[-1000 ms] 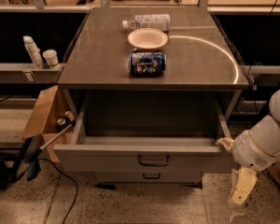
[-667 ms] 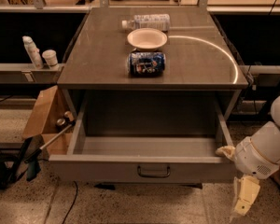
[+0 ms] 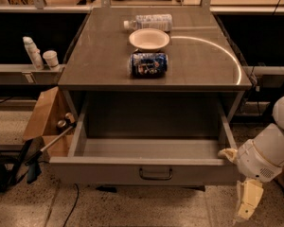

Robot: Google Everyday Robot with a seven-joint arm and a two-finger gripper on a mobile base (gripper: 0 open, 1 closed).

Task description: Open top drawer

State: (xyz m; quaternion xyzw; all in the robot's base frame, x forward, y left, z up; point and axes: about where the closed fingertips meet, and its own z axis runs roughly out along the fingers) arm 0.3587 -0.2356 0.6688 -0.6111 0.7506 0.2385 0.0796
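Observation:
The top drawer [image 3: 146,170] of the grey metal cabinet is pulled far out toward me. Its inside shows as a grey box with nothing visible in it. Its small dark loop handle [image 3: 155,174] sits at the centre of the front panel. My gripper [image 3: 246,198] is at the lower right, beside the drawer's right front corner and pointing down toward the floor. It is apart from the handle. The white arm [image 3: 270,155] comes in from the right edge. The lower drawer front is hidden under the pulled-out drawer.
On the cabinet top [image 3: 99,60] lie a blue can [image 3: 148,64] on its side, a white bowl [image 3: 149,39] and a plastic bottle [image 3: 149,21]. A cardboard box [image 3: 43,122] and a long-handled tool [image 3: 49,143] stand at the left. A bottle and a cup sit on a left shelf.
The drawer has slid further out toward me, and its front now covers the lower drawer front. My gripper has stayed by the right front corner, moving with it.

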